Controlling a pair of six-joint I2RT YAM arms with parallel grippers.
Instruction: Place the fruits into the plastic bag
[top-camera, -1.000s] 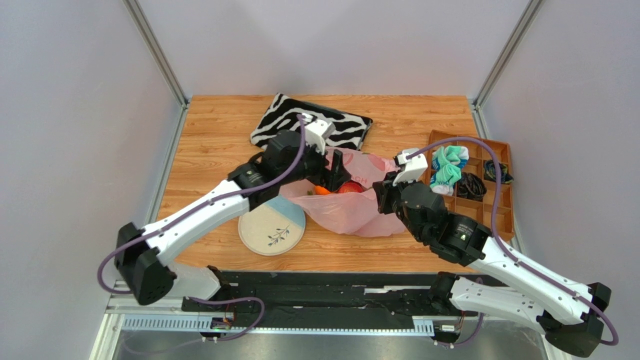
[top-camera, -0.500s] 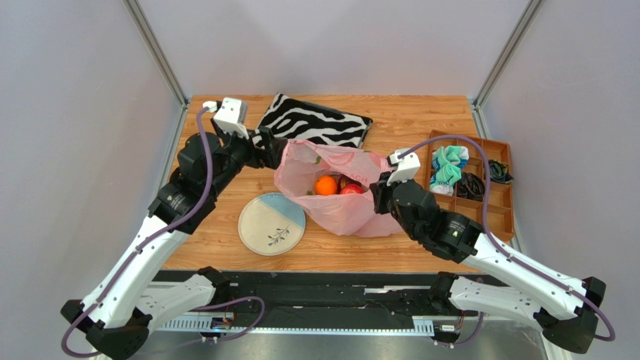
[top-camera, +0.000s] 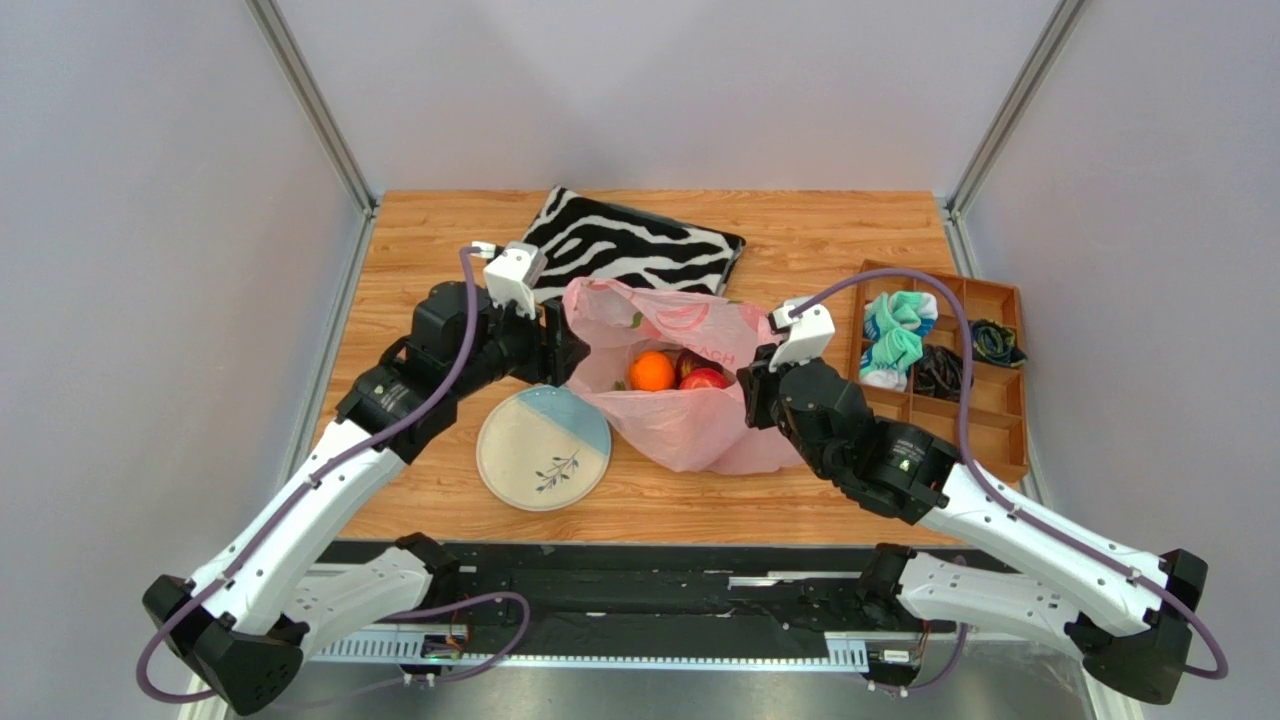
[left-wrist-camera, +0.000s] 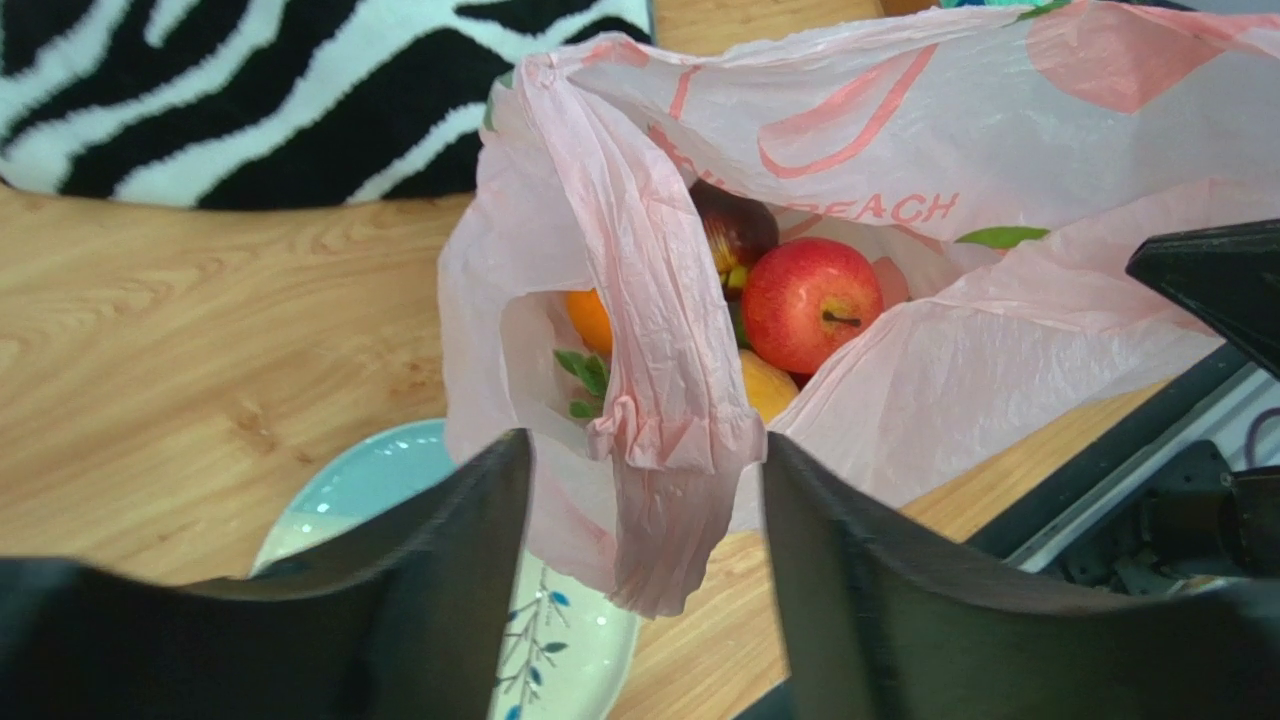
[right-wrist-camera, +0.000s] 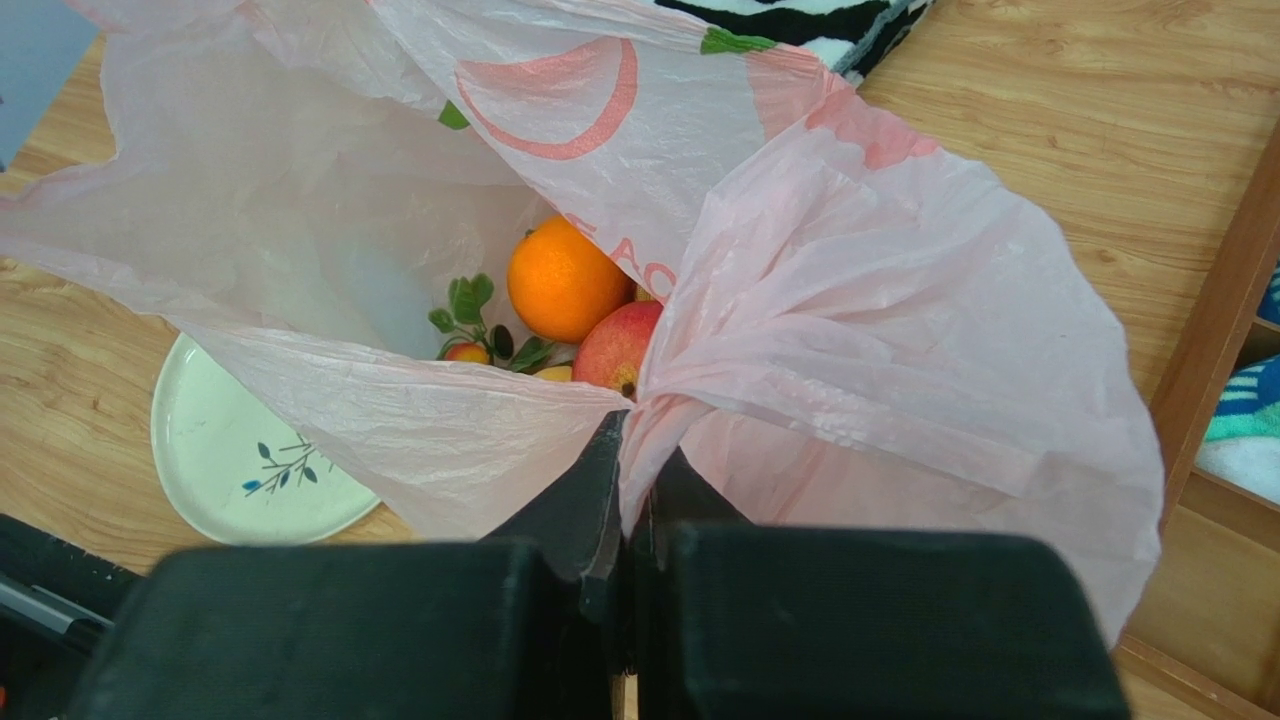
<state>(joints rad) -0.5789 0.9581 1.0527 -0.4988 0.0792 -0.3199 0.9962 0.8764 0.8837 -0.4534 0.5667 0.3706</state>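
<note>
The pink plastic bag (top-camera: 684, 428) stands open in the middle of the table. Inside it lie an orange (top-camera: 651, 371), a red apple (top-camera: 703, 380), a dark maroon fruit (left-wrist-camera: 736, 228), a yellow-orange fruit (left-wrist-camera: 766, 387) and a leafy sprig (left-wrist-camera: 579, 383). My left gripper (top-camera: 564, 338) is open at the bag's left side; the bag's left handle (left-wrist-camera: 669, 450) hangs between its fingers (left-wrist-camera: 451, 570). My right gripper (top-camera: 747, 398) is shut on the bag's near right rim (right-wrist-camera: 661, 393). The right wrist view shows the orange (right-wrist-camera: 567, 282) and the apple (right-wrist-camera: 616, 348) in the bag.
A round blue-and-cream plate (top-camera: 544, 450) lies left of the bag, under the left gripper. A zebra-striped pouch (top-camera: 631, 240) lies behind the bag. A brown compartment tray (top-camera: 1007, 435) with socks stands at the right edge.
My left gripper left the bag's mouth, swung far to the back left, then came back to the bag's left handle. The right gripper kept its hold on the rim.
</note>
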